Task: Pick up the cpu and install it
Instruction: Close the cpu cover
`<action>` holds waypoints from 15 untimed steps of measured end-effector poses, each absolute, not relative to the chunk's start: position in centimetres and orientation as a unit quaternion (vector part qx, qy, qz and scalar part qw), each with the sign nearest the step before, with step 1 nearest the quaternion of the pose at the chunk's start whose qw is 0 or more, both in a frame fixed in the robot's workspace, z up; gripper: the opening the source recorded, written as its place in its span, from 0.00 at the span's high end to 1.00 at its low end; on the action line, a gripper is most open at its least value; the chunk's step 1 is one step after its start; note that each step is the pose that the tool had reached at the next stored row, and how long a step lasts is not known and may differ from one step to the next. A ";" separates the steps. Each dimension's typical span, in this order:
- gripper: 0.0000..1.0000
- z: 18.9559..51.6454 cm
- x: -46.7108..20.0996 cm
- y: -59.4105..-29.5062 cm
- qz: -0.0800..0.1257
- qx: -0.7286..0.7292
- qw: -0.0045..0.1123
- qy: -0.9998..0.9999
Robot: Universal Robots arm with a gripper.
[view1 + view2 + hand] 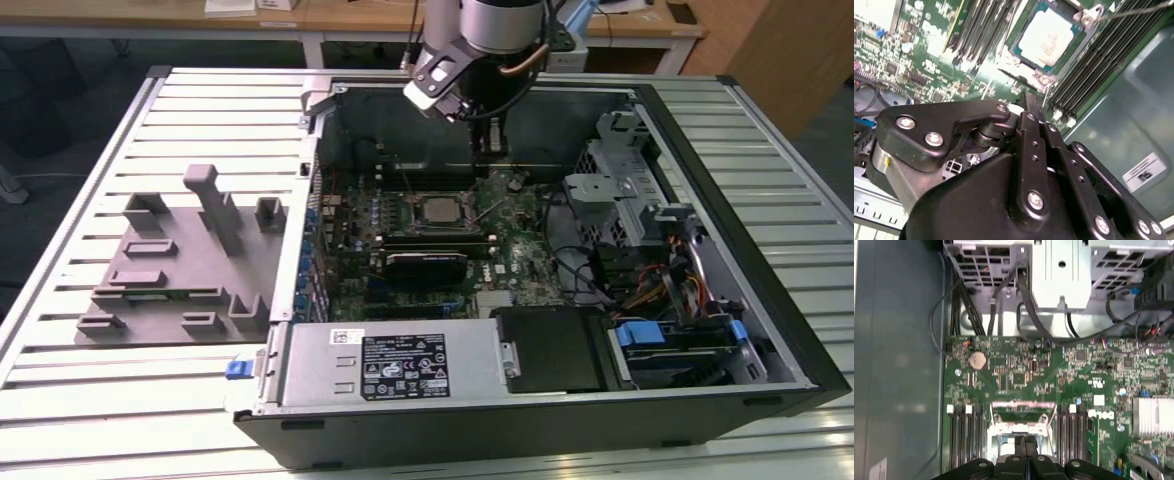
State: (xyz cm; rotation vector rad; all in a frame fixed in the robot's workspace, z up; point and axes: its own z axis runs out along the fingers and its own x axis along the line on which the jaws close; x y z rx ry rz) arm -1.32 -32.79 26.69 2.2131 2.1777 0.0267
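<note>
Your gripper [491, 148] hangs with fingers pressed together, empty (nothing between them). The cpu [437, 212] lies flat on the motherboard [521, 265], below the gripper, nearer and toward the exterior view's left.

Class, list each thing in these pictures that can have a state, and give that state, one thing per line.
cpu: lying flat in the socket, not gripped.
gripper: shut, holding nothing, hanging over the motherboard, apart from the cpu.
computer case: lying on its side, side panel off, open.
grey fixture: standing beside the case, at the exterior view's left.
</note>
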 end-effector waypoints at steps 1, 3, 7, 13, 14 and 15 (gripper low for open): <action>0.89 26.7 -1.1 -32.8 0.009 0.713 0.018 0.701; 0.89 26.7 -0.7 -32.8 0.009 0.713 0.018 0.701; 0.89 26.7 0.1 -32.8 0.009 0.713 0.018 0.701; 0.89 26.7 1.6 -32.8 0.009 0.713 0.018 0.701; 0.89 26.7 1.9 -32.8 0.008 0.713 0.018 0.701; 0.89 26.7 2.1 -32.8 0.009 0.713 0.018 0.701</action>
